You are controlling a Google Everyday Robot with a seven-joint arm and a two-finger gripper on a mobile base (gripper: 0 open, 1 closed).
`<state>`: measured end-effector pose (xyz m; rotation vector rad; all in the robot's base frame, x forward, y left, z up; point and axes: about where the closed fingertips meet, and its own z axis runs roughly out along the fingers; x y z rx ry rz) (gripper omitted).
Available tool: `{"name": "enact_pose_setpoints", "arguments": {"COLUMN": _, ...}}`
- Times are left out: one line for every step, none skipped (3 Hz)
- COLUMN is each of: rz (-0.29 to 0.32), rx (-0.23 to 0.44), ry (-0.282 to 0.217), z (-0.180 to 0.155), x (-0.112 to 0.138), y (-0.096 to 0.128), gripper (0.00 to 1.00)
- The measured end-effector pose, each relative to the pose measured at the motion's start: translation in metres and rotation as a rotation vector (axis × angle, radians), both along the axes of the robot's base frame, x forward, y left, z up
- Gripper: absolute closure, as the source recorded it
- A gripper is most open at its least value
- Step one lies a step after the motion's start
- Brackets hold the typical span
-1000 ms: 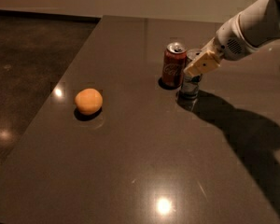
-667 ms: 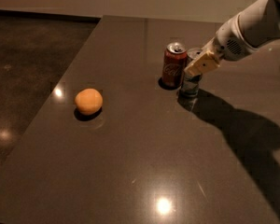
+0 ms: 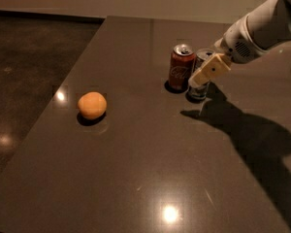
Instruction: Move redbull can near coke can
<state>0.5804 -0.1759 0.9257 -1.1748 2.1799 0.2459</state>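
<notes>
The redbull can (image 3: 199, 90) stands upright on the dark table (image 3: 150, 159), just right of the coke can (image 3: 180, 68) and almost touching it. The coke can is red with white script and a silver top. My gripper (image 3: 207, 74) comes in from the upper right on a white arm (image 3: 262, 28). Its tan part lies across the front of the redbull can and hides the can's middle. The can's silver top (image 3: 203, 55) and its lower body show.
An orange (image 3: 92, 105) lies on the left part of the table. The table's left edge (image 3: 63, 86) runs diagonally beside a dark floor (image 3: 24, 72). The arm casts a shadow (image 3: 252, 135) over the table's right side.
</notes>
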Motion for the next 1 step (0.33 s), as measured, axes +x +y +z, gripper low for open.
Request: {"name": "enact_pose_setpoints", "arguments": {"rz": 0.000, "rx": 0.000, "ry": 0.000, "z": 0.0000, "x": 0.0000, "y": 0.0001, "gripper": 0.00}}
